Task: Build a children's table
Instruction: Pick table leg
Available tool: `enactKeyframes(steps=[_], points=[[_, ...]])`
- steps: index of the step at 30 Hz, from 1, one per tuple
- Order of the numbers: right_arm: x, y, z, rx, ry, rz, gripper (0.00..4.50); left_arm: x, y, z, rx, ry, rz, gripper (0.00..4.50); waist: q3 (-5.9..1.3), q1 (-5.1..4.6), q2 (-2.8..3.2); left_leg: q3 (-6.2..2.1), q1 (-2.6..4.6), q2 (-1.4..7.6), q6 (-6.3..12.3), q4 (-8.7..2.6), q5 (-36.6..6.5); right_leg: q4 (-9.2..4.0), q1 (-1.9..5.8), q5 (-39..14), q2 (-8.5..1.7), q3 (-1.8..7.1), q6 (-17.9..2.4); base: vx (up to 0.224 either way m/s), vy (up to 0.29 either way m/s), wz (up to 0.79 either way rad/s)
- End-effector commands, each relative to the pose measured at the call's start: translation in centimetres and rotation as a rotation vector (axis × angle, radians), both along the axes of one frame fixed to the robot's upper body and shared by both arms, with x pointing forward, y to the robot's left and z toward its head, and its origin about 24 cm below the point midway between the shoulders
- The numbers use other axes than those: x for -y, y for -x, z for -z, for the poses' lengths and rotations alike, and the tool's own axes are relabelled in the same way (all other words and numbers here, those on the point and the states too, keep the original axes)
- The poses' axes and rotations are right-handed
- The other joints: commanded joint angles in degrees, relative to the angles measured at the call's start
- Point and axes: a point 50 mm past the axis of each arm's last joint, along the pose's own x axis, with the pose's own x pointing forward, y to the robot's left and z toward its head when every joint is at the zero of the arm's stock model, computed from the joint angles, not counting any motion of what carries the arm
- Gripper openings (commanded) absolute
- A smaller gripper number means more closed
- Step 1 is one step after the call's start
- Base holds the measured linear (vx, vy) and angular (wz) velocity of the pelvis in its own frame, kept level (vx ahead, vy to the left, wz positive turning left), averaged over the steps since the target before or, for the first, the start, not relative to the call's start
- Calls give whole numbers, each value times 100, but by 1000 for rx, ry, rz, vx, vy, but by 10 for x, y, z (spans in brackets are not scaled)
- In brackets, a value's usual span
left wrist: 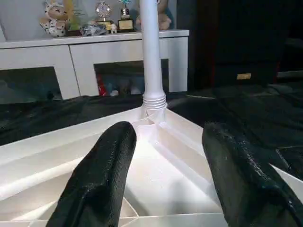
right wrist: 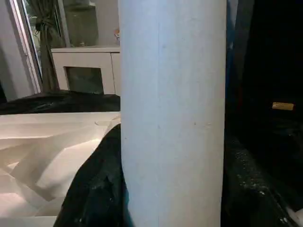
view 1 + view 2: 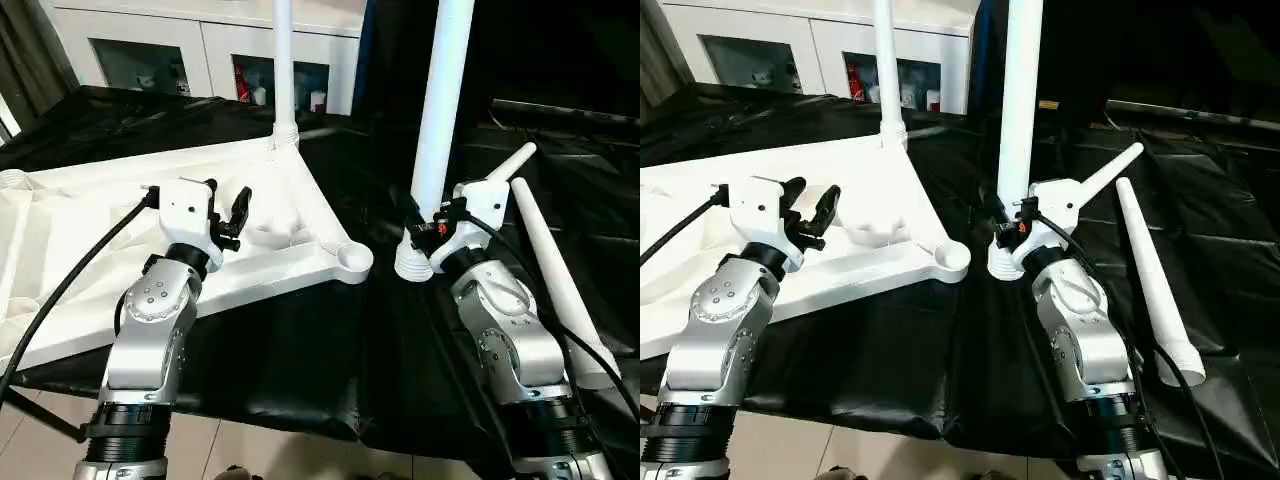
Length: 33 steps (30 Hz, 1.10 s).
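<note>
One leg seated upright in far corner of tabletop. Right gripper clenched on second leg — threaded end beside empty near socket. Left gripper released over ribs. Risk: tilt on entry — cross-threading.

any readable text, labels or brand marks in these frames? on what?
None readable.
Small gold tag on the dark background: too blurred to read.
Trophies on the white cabinet: any lettering too small.
No markings visible on the tabletop or legs.

Smooth white plastic legs; glossy black sheet
</note>
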Motion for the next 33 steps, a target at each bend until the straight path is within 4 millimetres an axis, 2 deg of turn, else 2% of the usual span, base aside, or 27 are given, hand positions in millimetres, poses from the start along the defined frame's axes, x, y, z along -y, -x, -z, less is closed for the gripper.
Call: enactKeyframes(steps=[1, 33], points=[[1, -1, -5, 18, 4, 1, 184, 1, 1, -3, 10, -1, -1, 270, -463, 7, 40, -56, 72, 185, 106, -406, -1013, -369, 333, -932, -313, 269, -867, 0, 0, 0], [1, -1, -5, 18, 4, 1, 184, 1, 1, -3, 10, -1, -1, 270, -464, 6, 41, -56, 76, 186, 108, -404, -1028, -370, 331, -957, -312, 268, -874, 0, 0, 0]])
